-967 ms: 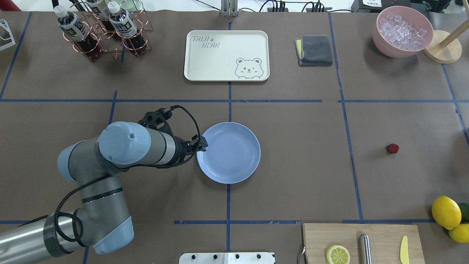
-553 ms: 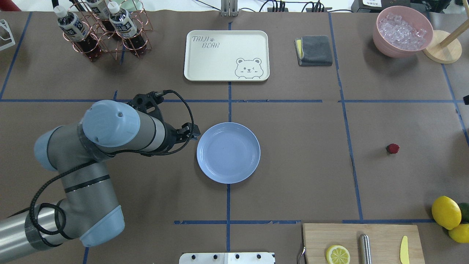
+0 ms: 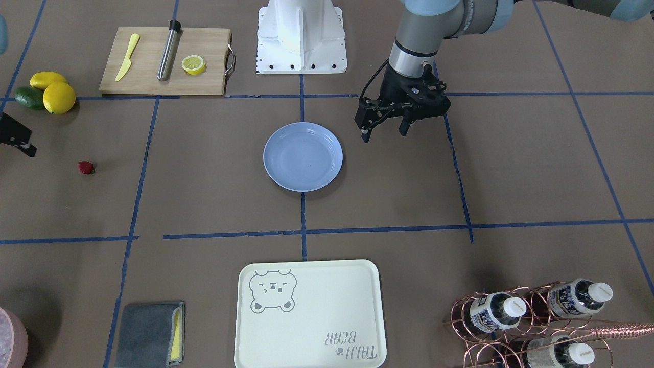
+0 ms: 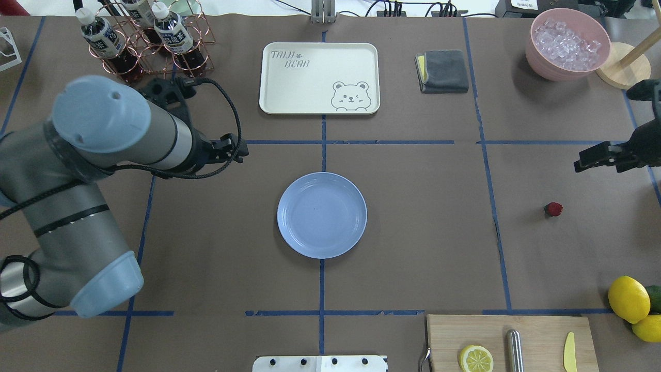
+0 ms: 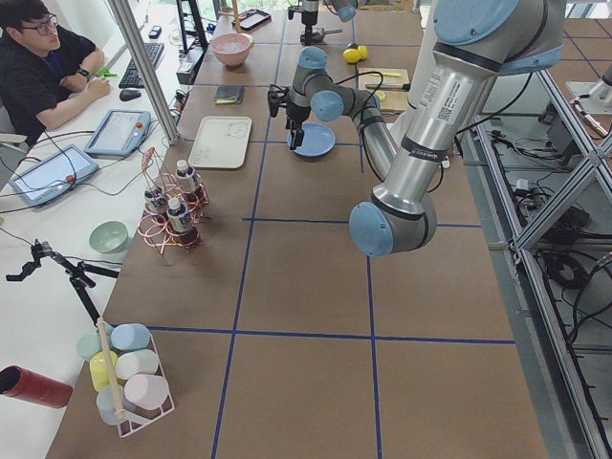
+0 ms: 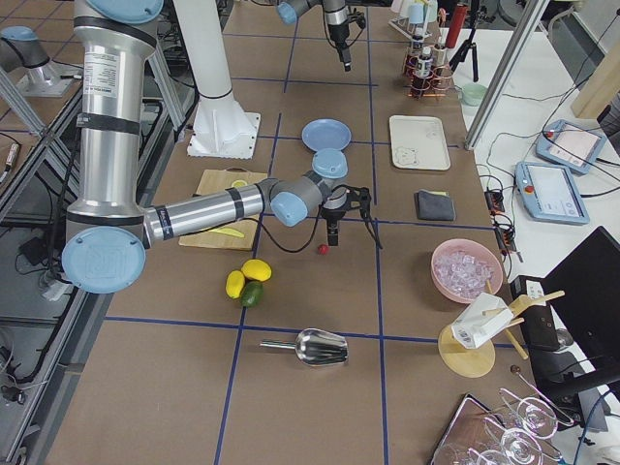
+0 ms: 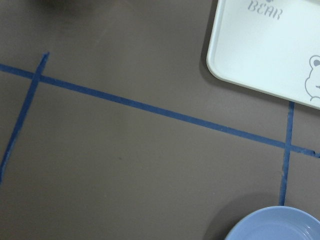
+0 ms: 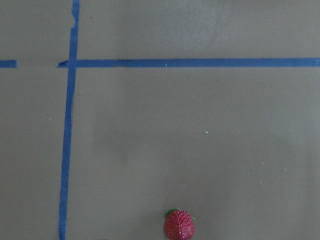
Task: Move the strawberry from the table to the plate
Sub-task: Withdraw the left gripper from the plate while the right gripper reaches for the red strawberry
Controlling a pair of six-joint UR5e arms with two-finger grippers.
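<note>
The strawberry (image 4: 553,209) lies on the brown table (image 4: 413,232) at the right, far from the light-blue plate (image 4: 322,215) at the centre, which holds nothing. In the right wrist view the strawberry (image 8: 179,225) sits at the bottom edge. My right gripper (image 4: 578,166) reaches in from the right edge, hovering a little beyond the berry; it is open and holds nothing. My left gripper (image 3: 383,134) hangs open and holds nothing, off the plate's (image 3: 302,156) rim on the robot's left. The front view also shows the strawberry (image 3: 86,167).
A cream bear tray (image 4: 319,77) lies beyond the plate. A cutting board (image 4: 508,341) with a lemon half, a metal rod and a yellow knife is at the near right, with whole lemons (image 4: 628,298) beside it. A pink ice bowl (image 4: 567,44), a grey cloth (image 4: 443,71) and a bottle rack (image 4: 144,41) line the far side.
My left arm has drawn back from the plate's left rim, up and to the left. My right gripper has come into view at the right edge. Plate and strawberry have not moved.
</note>
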